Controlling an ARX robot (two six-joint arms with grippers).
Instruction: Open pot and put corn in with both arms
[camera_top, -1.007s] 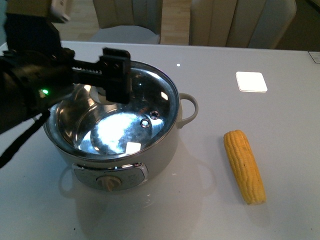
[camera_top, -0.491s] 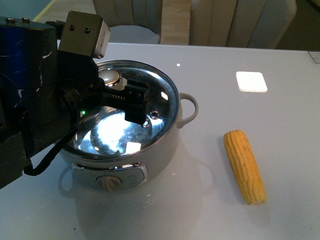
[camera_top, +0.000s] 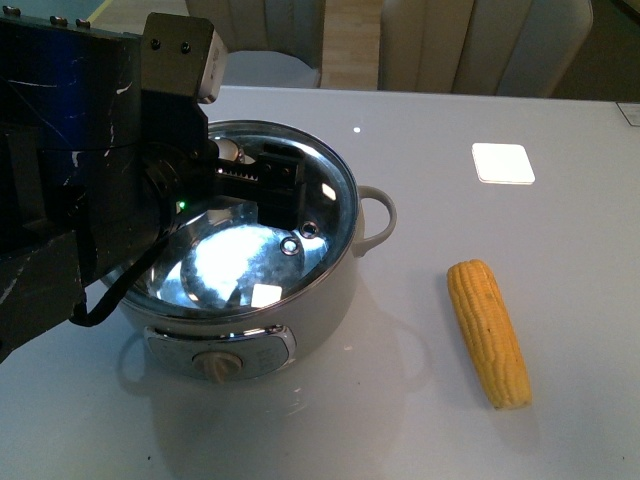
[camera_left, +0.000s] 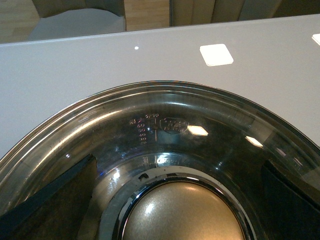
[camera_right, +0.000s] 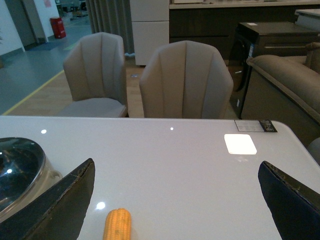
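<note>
Over the pot (camera_top: 335, 290), the left gripper (camera_left: 172, 215) is held with its jaws spread wide, a finger (camera_left: 50, 200) on each side of the knob (camera_left: 185, 210) and neither touching it, so nothing is gripped yet. The lid (camera_top: 255, 265) is seated on the rim, and the opening step is therefore judged to be in hand but not yet done. The next move is judged to call for the jaws to be closed squarely on the knob and the lid to be lifted straight up and carried aside before anything can be dropped in. The corn (camera_top: 490, 330) is left lying on the table (camera_top: 450, 130), well apart from the pot on the robot's right, untouched. From the front, most of the knob is hidden by the left arm's housing, and the right gripper is not seen at all. The knob's place between the fingers is shown only by the left wrist view. Only in the right wrist view is the right gripper (camera_right: 175, 210) shown, spread wide and empty above the table, with one end of the corn below it and the pot's rim at the edge of the picture.
</note>
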